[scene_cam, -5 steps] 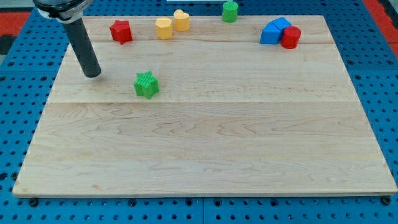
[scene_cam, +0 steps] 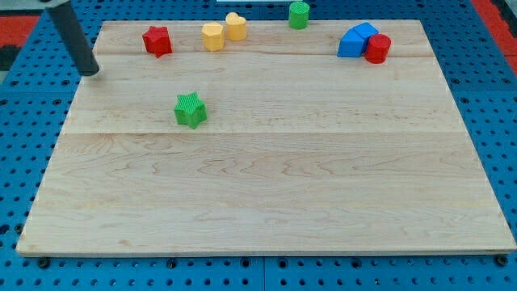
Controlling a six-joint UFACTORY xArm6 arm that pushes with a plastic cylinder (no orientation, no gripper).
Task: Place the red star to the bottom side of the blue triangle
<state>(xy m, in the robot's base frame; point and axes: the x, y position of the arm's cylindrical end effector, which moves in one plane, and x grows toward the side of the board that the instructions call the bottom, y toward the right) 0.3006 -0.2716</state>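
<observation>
Tip position first: my tip [scene_cam: 90,71] stands at the left edge of the tabletop [scene_cam: 266,202], near the top left corner, and it touches no block. This arm carries no claw, only the rod, so nothing is open or closed and nothing is held.

The red star [scene_cam: 157,40] lies near the top left corner, close to the top edge, to the right of my tip and a little higher in the view. The blue triangle [scene_cam: 356,40] lies far away near the top right corner, and a red cylinder [scene_cam: 377,48] touches its right side. Between them along the top edge are two yellow blocks [scene_cam: 224,32] and a green cylinder [scene_cam: 299,14]. A green star [scene_cam: 191,110] lies lower, well apart from the top edge.

To do this step well, I judge that the tip should go around to the left and top side of the red star, then push it right and slightly down, so it passes below the yellow blocks and above the green star. The push should be slow, because a star turns easily off the rod.

No brand, label or writing can be read anywhere.
</observation>
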